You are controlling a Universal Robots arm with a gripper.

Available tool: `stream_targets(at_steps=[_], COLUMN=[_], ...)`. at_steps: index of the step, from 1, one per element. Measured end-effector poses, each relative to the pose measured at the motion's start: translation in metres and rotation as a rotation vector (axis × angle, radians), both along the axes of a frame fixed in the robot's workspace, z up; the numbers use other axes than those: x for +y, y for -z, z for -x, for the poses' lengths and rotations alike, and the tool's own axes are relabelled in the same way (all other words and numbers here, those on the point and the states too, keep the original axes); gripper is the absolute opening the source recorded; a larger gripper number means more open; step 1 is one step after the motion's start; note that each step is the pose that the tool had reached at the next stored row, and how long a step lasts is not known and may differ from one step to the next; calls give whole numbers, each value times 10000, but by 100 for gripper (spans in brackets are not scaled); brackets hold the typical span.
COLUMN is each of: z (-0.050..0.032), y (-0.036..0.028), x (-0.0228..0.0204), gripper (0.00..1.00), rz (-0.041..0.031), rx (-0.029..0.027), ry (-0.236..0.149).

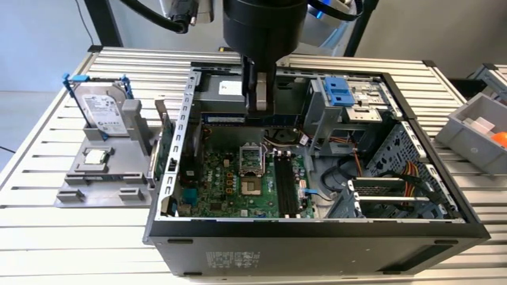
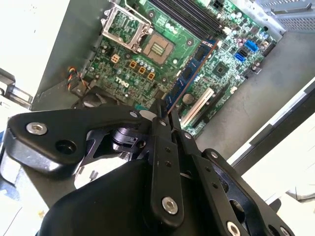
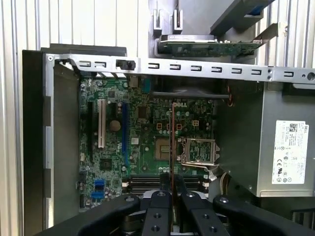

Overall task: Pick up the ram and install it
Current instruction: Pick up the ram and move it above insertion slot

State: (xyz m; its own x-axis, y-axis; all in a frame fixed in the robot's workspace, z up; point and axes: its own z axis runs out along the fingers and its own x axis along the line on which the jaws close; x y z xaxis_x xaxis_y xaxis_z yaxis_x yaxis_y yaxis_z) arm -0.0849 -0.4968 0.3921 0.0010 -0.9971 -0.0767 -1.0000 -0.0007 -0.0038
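While the open computer case (image 1: 317, 243) lies on its side on the slatted table (image 1: 47, 219), a grey stand (image 1: 87, 193) sits just beside it at the exterior view's left. The stand carries a silver hard drive in a blue frame (image 1: 103, 110), and a green expansion card (image 1: 166, 154) stands upright between stand and case. A grey bin (image 1: 475, 127) sits at the exterior view's right. Inside the case, a perforated metal rail (image 3: 197, 69), the drive cage (image 1: 348, 104) and bundled cables (image 1: 404, 178) hem in the motherboard (image 1: 230, 178). The arm (image 1: 262, 29) comes straight down from above into the case, wrist vertical. The gripper (image 2: 165, 109) has its fingers (image 2: 161, 142) pinched tight on the ram (image 2: 192, 69). The stick juts past the fingertips over the board beside the processor socket (image 2: 157, 46), apart from the black memory slots (image 2: 182, 12)
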Motion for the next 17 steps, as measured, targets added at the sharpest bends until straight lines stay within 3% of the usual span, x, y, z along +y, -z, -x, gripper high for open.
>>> stream_targets(at_steps=[17], z=[-221], y=[0], x=[0], gripper=[0], rz=[0], rx=[0], ry=[35])
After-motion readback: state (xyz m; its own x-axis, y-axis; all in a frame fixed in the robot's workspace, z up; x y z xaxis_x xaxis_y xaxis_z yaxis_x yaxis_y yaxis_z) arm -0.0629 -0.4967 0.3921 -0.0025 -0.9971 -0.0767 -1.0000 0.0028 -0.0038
